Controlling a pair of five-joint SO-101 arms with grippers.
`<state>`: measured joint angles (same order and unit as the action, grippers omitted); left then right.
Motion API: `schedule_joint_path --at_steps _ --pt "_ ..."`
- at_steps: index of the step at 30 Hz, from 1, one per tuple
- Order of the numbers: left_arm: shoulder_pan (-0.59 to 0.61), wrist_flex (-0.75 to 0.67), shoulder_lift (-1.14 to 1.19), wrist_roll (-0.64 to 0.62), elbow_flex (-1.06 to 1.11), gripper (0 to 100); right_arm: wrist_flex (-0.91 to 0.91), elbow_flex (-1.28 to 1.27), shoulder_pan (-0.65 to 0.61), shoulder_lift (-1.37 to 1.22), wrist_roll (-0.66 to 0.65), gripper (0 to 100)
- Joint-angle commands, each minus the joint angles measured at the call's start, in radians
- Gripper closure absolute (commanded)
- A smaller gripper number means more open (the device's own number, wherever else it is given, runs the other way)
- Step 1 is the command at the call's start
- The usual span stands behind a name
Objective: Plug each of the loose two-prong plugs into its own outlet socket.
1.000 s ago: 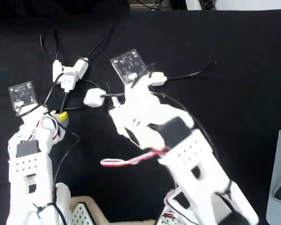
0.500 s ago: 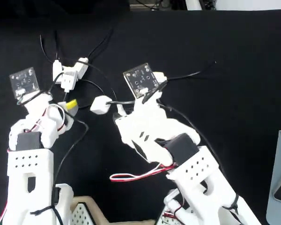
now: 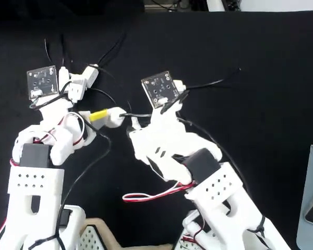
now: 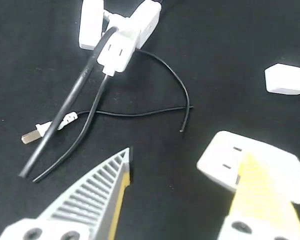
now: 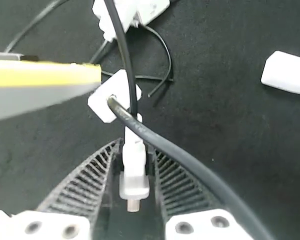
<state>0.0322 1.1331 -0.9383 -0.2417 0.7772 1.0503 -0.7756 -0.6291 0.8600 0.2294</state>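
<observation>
A slim white plug (image 5: 135, 175) is clamped by the right gripper (image 5: 135, 148); the left gripper (image 4: 184, 161) is spread wide, its yellow finger (image 4: 260, 192) against a white two-slot socket block (image 4: 222, 156).

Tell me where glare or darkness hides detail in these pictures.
High view: the black cable nearly vanishes against the dark cloth. Left wrist view: glare washes out the yellow finger and part of the socket block beside it, but the socket shows its slots clearly. Right wrist view: the white plug glares, surface washed flat.
</observation>
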Motion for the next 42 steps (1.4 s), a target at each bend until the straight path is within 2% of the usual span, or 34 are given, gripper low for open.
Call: schedule_joint_path --at_steps 1,5,11,15,18,24,34,42 --pt "-0.012 0.008 -0.06 -0.031 -0.068 66 -0.021 -0.004 -0.014 0.027 0.014 98.7" --pt "-0.03 0.006 -0.172 -0.031 -0.053 66 -0.021 -0.005 -0.014 0.027 0.015 98.7" --pt "-0.188 -0.037 -0.27 -0.028 0.105 66 -0.02 -0.005 -0.092 0.027 0.026 98.7" --pt "-0.191 -0.106 -0.276 -0.009 0.208 66 -0.014 0.008 -0.106 0.042 0.055 98.7" --pt "-0.191 -0.106 -0.287 0.034 0.26 66 -0.014 0.013 -0.094 0.091 0.057 98.7" --pt "-0.154 -0.041 -0.287 0.091 0.286 67 -0.021 0.015 -0.051 0.223 0.057 98.7" --pt "-0.131 -0.034 -0.288 0.117 0.32 67 -0.021 -0.004 -0.051 0.283 0.057 98.7" --pt "-0.001 0.058 -0.288 0.117 0.205 66 -0.02 -0.035 -0.051 0.288 0.057 98.7"
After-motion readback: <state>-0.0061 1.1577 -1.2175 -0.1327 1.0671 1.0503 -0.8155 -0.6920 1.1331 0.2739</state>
